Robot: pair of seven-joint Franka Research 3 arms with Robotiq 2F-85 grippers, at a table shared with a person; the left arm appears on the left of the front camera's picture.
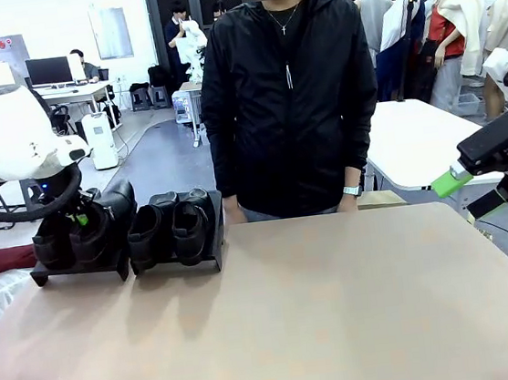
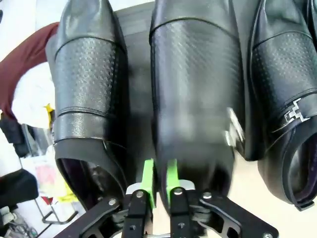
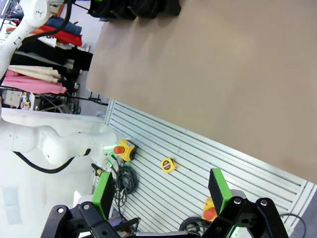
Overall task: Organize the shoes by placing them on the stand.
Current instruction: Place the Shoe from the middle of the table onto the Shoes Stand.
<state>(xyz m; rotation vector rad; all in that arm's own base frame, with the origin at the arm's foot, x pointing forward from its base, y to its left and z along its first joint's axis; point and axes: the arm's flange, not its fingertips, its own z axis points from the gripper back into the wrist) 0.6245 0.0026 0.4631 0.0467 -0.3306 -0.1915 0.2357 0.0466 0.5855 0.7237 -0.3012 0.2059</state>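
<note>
Several shiny black shoes sit toe-forward on the low black stand (image 1: 80, 272) at the table's far left. In the front view my left gripper (image 1: 78, 219) hangs over the second shoe (image 1: 98, 233) from the left. The left wrist view shows its green pads (image 2: 147, 179) almost together, one on each side of the heel rim of that middle shoe (image 2: 195, 99), with a neighbouring shoe (image 2: 86, 89) on one side and a buckled shoe (image 2: 285, 99) on the other. My right gripper (image 1: 460, 189) hovers off the table's right edge, jaws wide and empty (image 3: 161, 191).
A person in a black jacket (image 1: 289, 94) stands at the far edge, hands down behind the table. The brown tabletop (image 1: 323, 310) is bare in the middle and at the right. A second white table (image 1: 414, 144) stands behind on the right.
</note>
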